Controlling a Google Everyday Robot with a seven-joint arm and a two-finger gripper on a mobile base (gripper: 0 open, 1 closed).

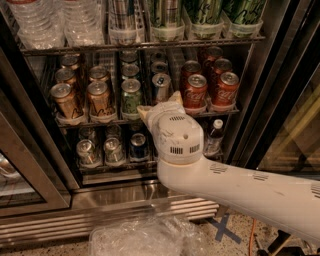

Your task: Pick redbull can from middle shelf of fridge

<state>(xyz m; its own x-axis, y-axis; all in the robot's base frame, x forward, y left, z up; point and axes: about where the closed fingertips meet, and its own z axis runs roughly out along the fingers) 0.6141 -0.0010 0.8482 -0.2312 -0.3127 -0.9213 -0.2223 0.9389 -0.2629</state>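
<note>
The fridge (260, 100) stands with its door open. Its middle shelf (80, 122) holds gold cans (99, 98), a green can (131, 95), the slim silver-and-blue redbull can (161, 86) and red cola cans (195, 91). More redbull cans stand in the lane behind the front one. My gripper (160, 104) is at the front edge of the middle shelf, just below and in front of the redbull can. Its two beige fingertips (144, 112) stand apart and hold nothing. My white wrist (175, 134) hides the shelf edge below the can.
Water bottles (50, 20) and tall green cans (200, 15) are on the rack above. Silver cans (86, 150), a dark-blue can (138, 142) and a small bottle (215, 134) are below. The open glass door (20, 170) is at right. A clear plastic bag (145, 235) lies on the floor.
</note>
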